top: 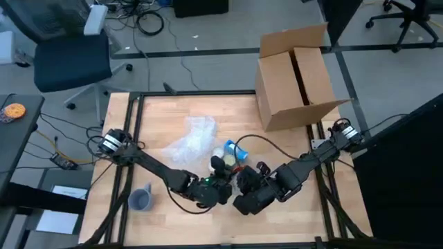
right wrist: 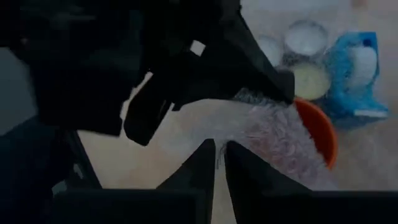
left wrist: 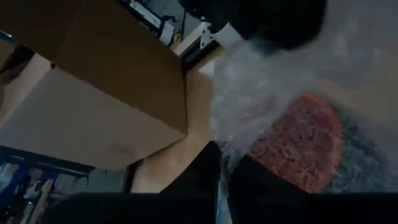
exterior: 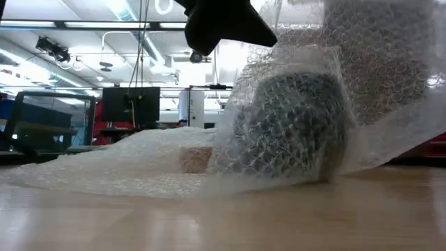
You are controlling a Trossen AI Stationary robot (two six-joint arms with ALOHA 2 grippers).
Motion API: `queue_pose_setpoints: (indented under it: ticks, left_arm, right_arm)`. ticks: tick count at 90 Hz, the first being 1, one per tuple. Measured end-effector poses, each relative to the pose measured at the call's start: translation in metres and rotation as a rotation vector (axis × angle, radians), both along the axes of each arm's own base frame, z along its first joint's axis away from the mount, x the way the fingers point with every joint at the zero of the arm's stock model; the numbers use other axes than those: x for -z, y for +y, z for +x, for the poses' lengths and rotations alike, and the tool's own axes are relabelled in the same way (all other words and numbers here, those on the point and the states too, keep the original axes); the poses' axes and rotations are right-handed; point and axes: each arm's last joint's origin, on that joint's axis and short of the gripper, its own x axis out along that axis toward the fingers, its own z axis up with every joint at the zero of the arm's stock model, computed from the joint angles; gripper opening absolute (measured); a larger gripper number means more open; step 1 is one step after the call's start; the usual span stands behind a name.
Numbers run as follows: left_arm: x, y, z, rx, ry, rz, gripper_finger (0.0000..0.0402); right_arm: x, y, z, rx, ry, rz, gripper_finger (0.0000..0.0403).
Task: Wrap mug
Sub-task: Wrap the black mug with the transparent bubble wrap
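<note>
Near the table's front edge, both grippers met over the mug, which sat swathed in bubble wrap. The left gripper had its fingers pinched narrowly on a fold of the wrap; the right gripper likewise clamped the wrap beside the mug's orange rim. A cardboard box stood at the table's far right corner, and a grey cup sat near the left edge.
</note>
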Motion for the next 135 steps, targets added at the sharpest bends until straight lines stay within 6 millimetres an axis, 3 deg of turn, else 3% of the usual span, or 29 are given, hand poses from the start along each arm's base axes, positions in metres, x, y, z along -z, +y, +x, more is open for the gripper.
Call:
queue_pose_setpoints:
  ticks: [29,47,71,92,114,135]
  left_arm:
    - [0.01,0.027,0.005,-0.105,0.026,-0.15,0.0]
    - [0.007,0.044,0.013,-0.122,0.034,-0.36,0.0]
    - [-0.006,0.051,0.021,-0.089,0.062,-0.49,0.0]
    - [-0.008,0.051,0.021,-0.086,0.06,-0.493,0.0]
    - [-0.004,0.046,0.016,-0.076,0.126,-0.481,0.0]
    - [-0.002,0.038,0.012,-0.048,0.167,-0.482,0.0]
  right_arm:
    - [-0.046,-0.004,-0.036,-0.043,-0.145,0.0,0.0036]
    - [-0.05,0.016,-0.043,-0.091,-0.206,0.051,0.0036]
    - [-0.023,0.076,-0.035,-0.243,-0.255,0.141,0.0036]
    - [0.023,0.11,-0.03,-0.248,-0.054,0.326,0.0033]
    - [0.049,0.094,-0.042,-0.01,0.238,0.29,0.0002]
    - [0.053,0.061,-0.073,0.194,0.528,0.015,0.0001]
